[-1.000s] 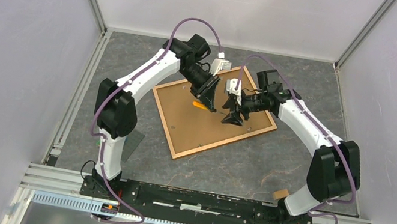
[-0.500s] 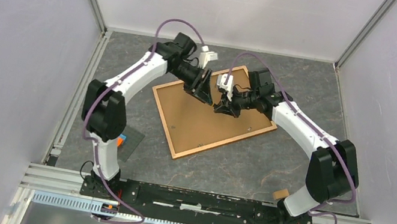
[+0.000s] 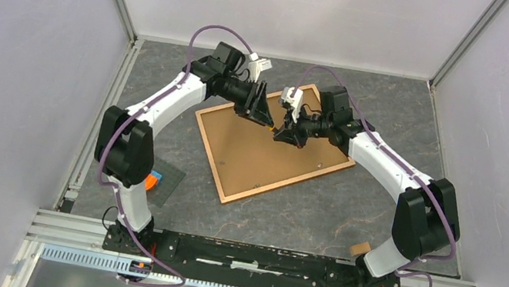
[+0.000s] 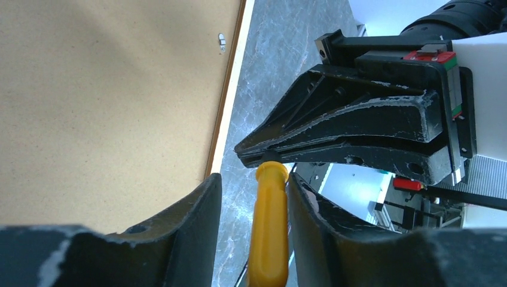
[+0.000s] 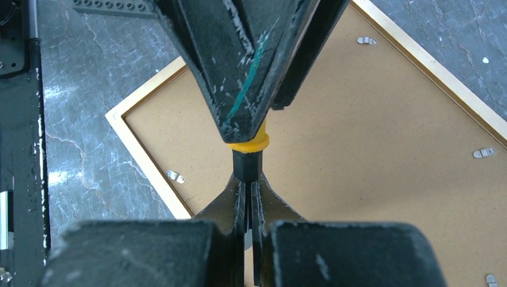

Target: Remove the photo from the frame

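Observation:
The frame (image 3: 256, 161) lies face down on the table, its brown backing board (image 5: 388, 119) up and small clips (image 5: 176, 176) along the wooden border. The photo is hidden under the board. Above the middle of the frame the two grippers meet tip to tip around a yellow-handled screwdriver (image 4: 269, 227). My right gripper (image 5: 248, 179) is shut on the shaft just past the black collar. My left gripper (image 4: 254, 179) stands open around the handle, which touches one finger with a gap at the other. In the top view the left gripper (image 3: 267, 120) and right gripper (image 3: 282, 133) nearly touch.
A small grey plate with an orange block (image 3: 154, 180) sits by the left arm's base. A small tan block (image 3: 360, 248) lies near the right arm's base. Enclosure walls ring the table, and a metal rail (image 3: 248, 256) runs along the near edge.
Both grippers have moved a little. The right gripper has shut on the screwdriver's shaft, and the left gripper has opened around the handle.

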You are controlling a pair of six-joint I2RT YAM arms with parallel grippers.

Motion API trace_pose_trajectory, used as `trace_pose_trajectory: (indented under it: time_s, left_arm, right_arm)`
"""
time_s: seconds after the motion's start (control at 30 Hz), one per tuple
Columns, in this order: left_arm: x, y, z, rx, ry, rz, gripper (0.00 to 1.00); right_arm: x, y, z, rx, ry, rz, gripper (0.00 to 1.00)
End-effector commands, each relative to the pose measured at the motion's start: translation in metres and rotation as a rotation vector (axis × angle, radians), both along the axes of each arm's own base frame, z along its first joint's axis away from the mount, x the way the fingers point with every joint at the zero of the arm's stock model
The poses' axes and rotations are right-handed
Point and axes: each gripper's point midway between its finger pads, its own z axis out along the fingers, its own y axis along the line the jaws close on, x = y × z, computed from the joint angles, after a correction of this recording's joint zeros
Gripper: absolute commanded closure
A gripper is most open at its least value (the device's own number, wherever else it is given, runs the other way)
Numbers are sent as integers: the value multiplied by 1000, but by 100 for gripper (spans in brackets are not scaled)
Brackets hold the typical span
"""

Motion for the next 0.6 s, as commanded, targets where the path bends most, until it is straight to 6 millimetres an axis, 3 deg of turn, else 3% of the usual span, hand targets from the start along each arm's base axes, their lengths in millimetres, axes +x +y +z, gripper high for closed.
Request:
trace_pose_trajectory:
  time_s: [0.0, 0.1, 0.17, 0.23, 0.3, 0.37, 0.4, 0.57]
  left_arm:
    - [-7, -11, 18, -49, -12, -2, 51]
    - [-9, -11, 16, -50, -4, -1, 63]
    - [-9, -11, 17, -53, -7, 0, 75]
    - [-8, -11, 18, -56, -10, 1, 94]
    - [-7, -9, 18, -47, -20, 8, 98]
    - [-6, -4, 15, -21, -40, 6, 98]
    - [-8, 0, 13, 3, -56, -3, 98]
    - [-28, 22, -19, 203, -229, -134, 98]
  right_arm:
    - [10, 4, 8, 22, -19, -44, 100]
    - [8, 3, 5, 20, -8, -48, 100]
    - [5, 3, 4, 26, -8, -40, 100]
    - [1, 4, 5, 32, -8, -12, 99]
    - [-2, 0, 2, 16, 10, -3, 76]
    - [3, -18, -6, 8, 72, -31, 54]
    - [7, -29, -9, 8, 96, -47, 48]
    - [55, -110, -40, -132, 140, -303, 44]
